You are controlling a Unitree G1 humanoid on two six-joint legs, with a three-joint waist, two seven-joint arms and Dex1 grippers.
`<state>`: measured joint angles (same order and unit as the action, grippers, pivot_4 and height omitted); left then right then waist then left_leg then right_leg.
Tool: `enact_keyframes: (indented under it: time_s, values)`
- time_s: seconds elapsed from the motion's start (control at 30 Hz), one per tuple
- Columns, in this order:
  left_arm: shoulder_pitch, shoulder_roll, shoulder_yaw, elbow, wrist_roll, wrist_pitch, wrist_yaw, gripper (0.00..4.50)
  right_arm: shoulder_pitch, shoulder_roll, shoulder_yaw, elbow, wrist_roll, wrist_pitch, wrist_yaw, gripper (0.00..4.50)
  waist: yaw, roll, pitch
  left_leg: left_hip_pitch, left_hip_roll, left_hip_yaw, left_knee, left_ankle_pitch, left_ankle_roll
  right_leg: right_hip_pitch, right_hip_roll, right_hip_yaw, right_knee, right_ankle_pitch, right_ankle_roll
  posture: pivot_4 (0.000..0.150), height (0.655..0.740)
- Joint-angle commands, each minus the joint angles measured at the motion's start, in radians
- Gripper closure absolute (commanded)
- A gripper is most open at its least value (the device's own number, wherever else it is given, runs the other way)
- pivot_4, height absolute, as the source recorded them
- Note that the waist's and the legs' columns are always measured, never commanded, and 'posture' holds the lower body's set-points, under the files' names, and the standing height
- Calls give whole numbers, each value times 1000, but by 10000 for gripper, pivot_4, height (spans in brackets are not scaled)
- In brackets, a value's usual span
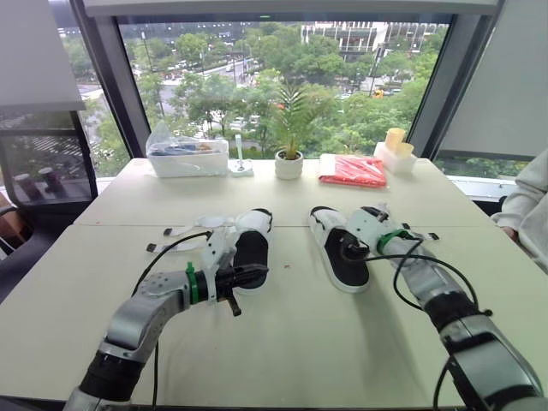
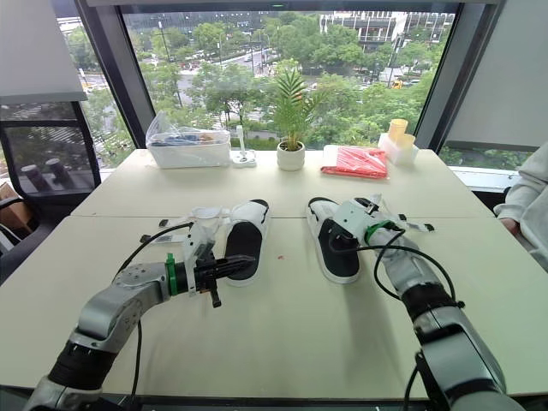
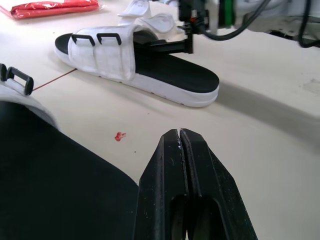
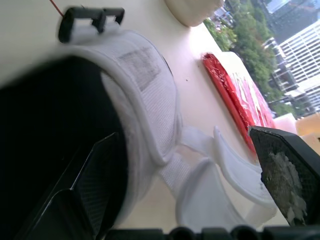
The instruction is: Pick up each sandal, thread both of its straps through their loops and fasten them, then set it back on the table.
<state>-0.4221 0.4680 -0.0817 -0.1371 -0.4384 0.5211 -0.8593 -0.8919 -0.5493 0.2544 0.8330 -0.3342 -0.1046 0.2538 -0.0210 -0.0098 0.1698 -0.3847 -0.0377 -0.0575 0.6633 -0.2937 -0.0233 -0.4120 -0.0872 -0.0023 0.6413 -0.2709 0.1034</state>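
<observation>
Cream tabletop [image 1: 282, 342] is what the head views look down on, with two white sandals with black footbeds lying side by side near its middle, heels toward the robot. The left sandal [image 1: 250, 244] has its straps [image 1: 184, 233] lying loose on the table on its outer side. The right sandal [image 1: 341, 257] has its own undone straps trailing off toward the robot's right. The left gripper [image 1: 257, 274] sits low at the left sandal's heel end; whether it touches I cannot tell. The right gripper [image 1: 345, 251] reaches down into the right sandal, just behind the white band [image 1: 330, 224]. Along the far edge stand a clear plastic tub [image 1: 187, 157], a small potted plant [image 1: 289, 161] and a red packet [image 1: 353, 169]. A person's pale sleeve [image 1: 531, 201] shows at the right edge.

From the left wrist, that gripper's two black fingers [image 3: 167, 170] are pressed flat together with nothing between them, over bare table near a small red mark [image 3: 120, 136]. The left sandal's dark footbed lies close beside them. Farther off lies the right sandal, two black loops [image 3: 97, 38] on its band, with the right gripper poking in.

From the right wrist, the fingers are spread wide. One finger [image 4: 95, 185] sits low by the footbed on the inner side of the band; the other is well outside, past the loose straps. The band lies between them, ungripped.
</observation>
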Motion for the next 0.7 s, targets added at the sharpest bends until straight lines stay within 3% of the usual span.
enact_keyframes:
  time_s: [0.03,0.07,0.17,0.4,0.57,0.7]
  values:
    - [18,3,19,-62,-7,-6,18,45000,-103,38,17,155,-48,-91,-94,242,0,0,0,0,0,0,0,0,0,-1,0,0,1,0,0,1500,7374]
    - [24,4,20,-66,-6,-7,23,45000,-128,52,24,199,-60,-108,-114,242,0,0,0,-1,0,0,0,0,0,-1,0,0,1,0,0,1500,7374]
    - [35,6,26,-74,-5,-9,36,45000,-182,84,38,290,-84,-144,-145,9319,0,0,0,-2,0,1,0,1,-1,-3,0,1,2,0,0,1500,7374]
    - [50,3,28,-83,-3,-14,57,45000,-255,130,73,385,-134,-199,-172,44537,-1,0,0,-5,0,1,0,1,-2,-7,0,1,6,0,0,1500,7374]
    - [54,-3,23,-80,1,-20,62,45000,-246,97,134,357,-204,-277,-176,44537,-11,0,0,-7,0,2,0,2,-4,-12,0,2,8,0,0,1500,7374]
    - [36,-12,20,-52,7,-38,56,45000,-170,-38,208,215,-283,-496,-131,44537,-10,0,0,-8,-1,1,0,2,-3,-12,0,2,8,0,0,1500,7374]
